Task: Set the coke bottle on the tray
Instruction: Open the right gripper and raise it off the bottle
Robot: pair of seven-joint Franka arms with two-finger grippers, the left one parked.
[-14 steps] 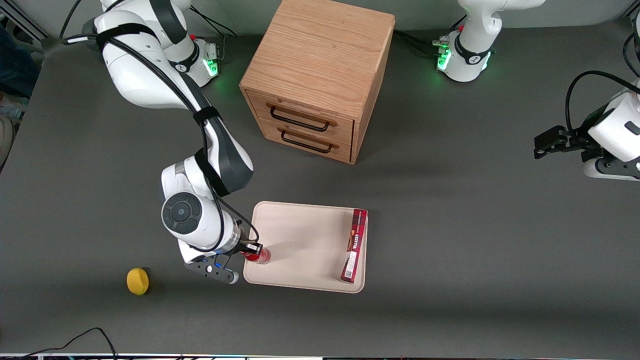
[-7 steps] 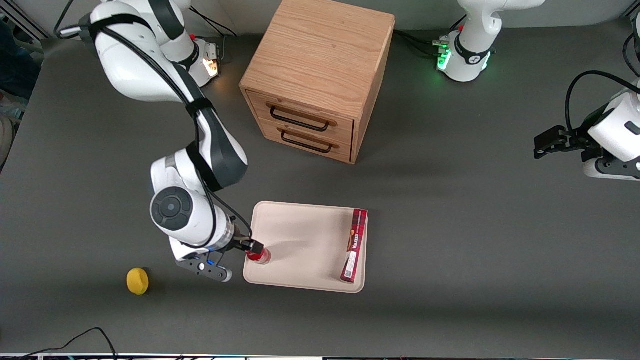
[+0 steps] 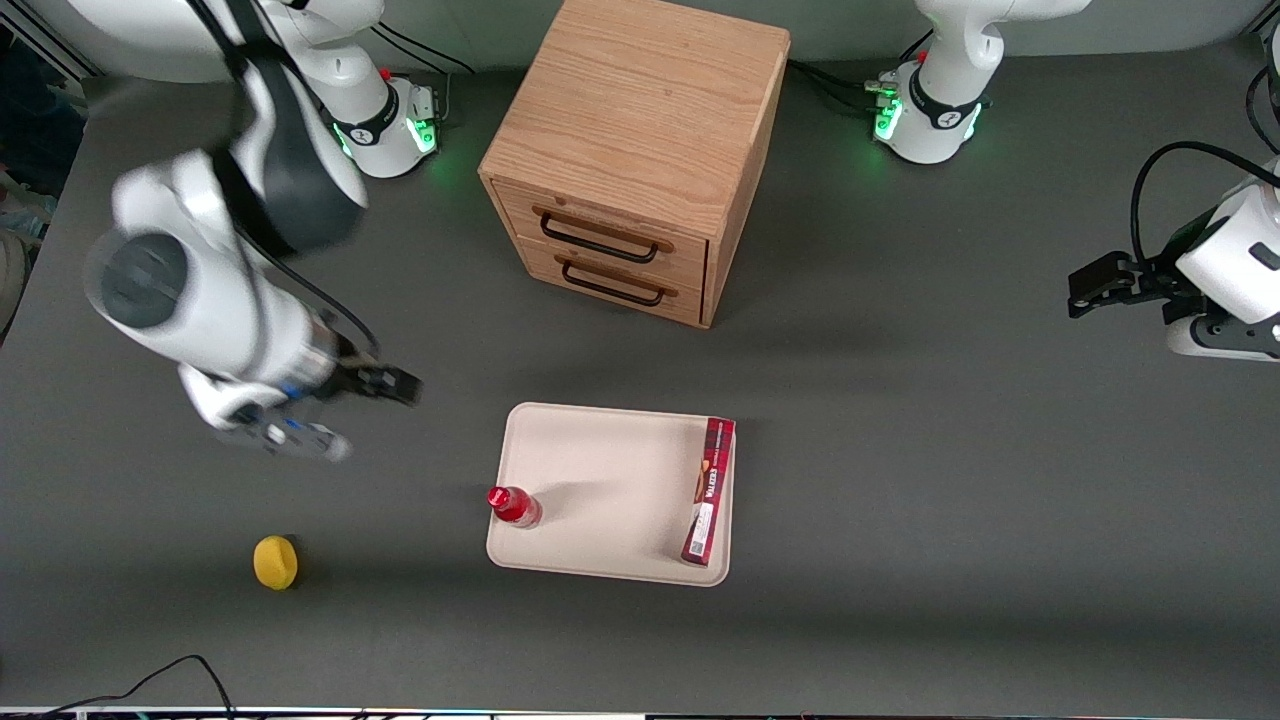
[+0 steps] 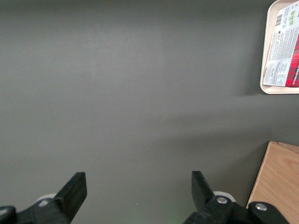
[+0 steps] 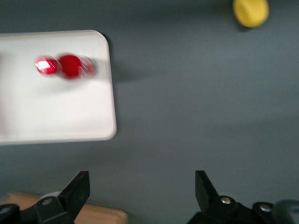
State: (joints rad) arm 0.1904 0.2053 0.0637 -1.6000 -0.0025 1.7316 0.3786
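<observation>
Nearest the front camera, a lemon (image 3: 275, 562) lies on the table (image 3: 900, 450), well apart from everything else. The coke bottle (image 3: 514, 507) stands upright on the tray (image 3: 610, 480), just inside the rim at its working-arm end, with a long red box (image 3: 708, 491) at the other end. The placing looks done. Farther back, the gripper (image 3: 392, 383) hangs empty, fingers spread, clear of the tray and nearer than the wooden cabinet (image 3: 630, 150).
</observation>
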